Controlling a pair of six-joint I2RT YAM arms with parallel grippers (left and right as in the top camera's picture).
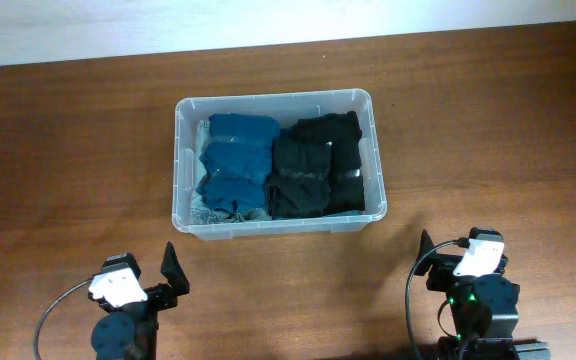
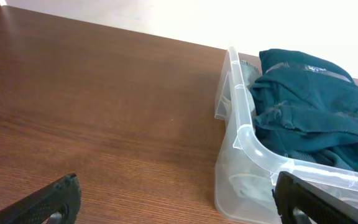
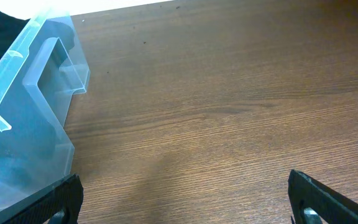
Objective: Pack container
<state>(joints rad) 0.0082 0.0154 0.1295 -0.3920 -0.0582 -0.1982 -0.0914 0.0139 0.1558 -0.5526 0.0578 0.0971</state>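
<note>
L hand (image 2: 176,205), R hand (image 3: 182,202) released, empty. Container (image 1: 278,97) ahead, between them; blue clothes (image 1: 236,165) nearer L hand, black clothes (image 1: 316,165) nearer R.

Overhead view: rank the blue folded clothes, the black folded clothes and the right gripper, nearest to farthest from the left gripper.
From the left gripper:
1. Blue folded clothes, left half of the clear plastic container.
2. Black folded clothes, right half.
3. Right gripper, far right, outside the container.

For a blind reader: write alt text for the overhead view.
A clear plastic container on a wooden table holds blue clothes on the left and black clothes on the right. Below it, the left gripper and right gripper are open and empty.
</note>
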